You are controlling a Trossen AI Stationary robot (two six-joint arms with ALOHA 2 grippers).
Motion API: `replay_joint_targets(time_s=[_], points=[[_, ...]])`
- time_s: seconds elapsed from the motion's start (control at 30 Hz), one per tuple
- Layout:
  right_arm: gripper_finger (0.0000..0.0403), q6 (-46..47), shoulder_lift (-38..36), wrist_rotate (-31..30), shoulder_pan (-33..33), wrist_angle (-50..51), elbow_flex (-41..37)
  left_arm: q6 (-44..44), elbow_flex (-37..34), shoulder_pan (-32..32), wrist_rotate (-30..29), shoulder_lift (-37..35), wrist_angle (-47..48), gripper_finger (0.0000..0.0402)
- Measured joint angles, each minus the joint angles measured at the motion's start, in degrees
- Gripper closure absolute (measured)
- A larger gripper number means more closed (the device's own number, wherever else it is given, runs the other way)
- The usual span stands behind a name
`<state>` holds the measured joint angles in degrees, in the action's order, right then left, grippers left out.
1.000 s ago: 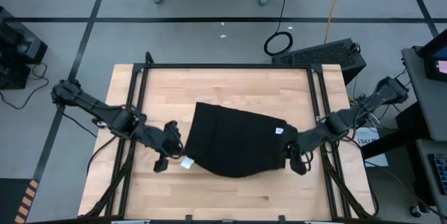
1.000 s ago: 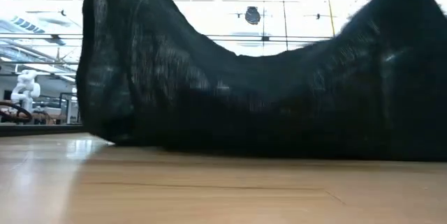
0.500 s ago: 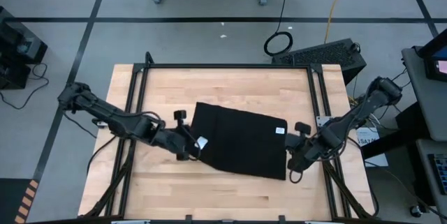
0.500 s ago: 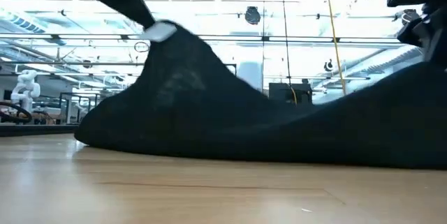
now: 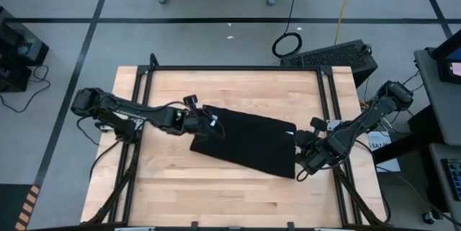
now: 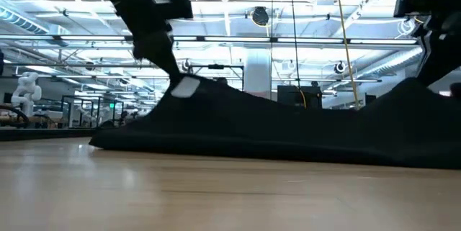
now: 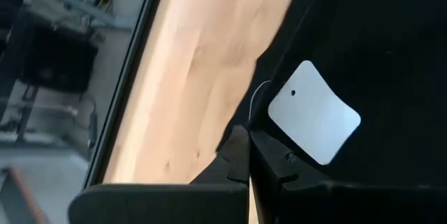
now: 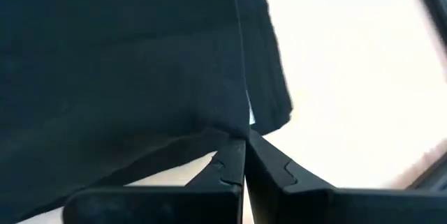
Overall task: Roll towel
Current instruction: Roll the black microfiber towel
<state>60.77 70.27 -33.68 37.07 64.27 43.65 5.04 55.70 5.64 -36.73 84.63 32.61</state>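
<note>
Black towel (image 5: 248, 145) sagging between two raised corners, its lower part on wooden table (image 5: 238, 87): left gripper (image 5: 210, 128) pinched on tag corner, right gripper (image 5: 301, 160) pinched on opposite corner, probably flattening before rolling.

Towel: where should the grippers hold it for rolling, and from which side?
At its two short ends, from the table's sides. The towel stretches long across the table, with two corners lifted; the left gripper and right gripper each already pinch a corner there.

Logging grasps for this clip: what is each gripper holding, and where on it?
Both hold the towel: left gripper pinches its edge by the white tag; right gripper pinches the opposite end's edge.
</note>
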Motion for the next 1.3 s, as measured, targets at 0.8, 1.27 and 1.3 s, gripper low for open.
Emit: replay_joint_targets(time_s=[0.8, 1.27, 1.3], points=[[0.0403, 5.8, 0.8, -4.4, -3.0, -4.1, -9.1, 1.4, 0.0, -5.9, 0.3, 8.2, -9.4, 0.0383], [0.0403, 7.4, 0.8, -5.2, -3.0, -4.1, -9.8, 11.2, 0.0, -5.5, 3.5, 6.2, -2.1, 0.0286], [0.0403, 7.4, 0.8, -5.2, -3.0, -4.2, -9.8, 13.8, 0.0, -5.2, 1.7, 6.0, 0.3, 0.0271]])
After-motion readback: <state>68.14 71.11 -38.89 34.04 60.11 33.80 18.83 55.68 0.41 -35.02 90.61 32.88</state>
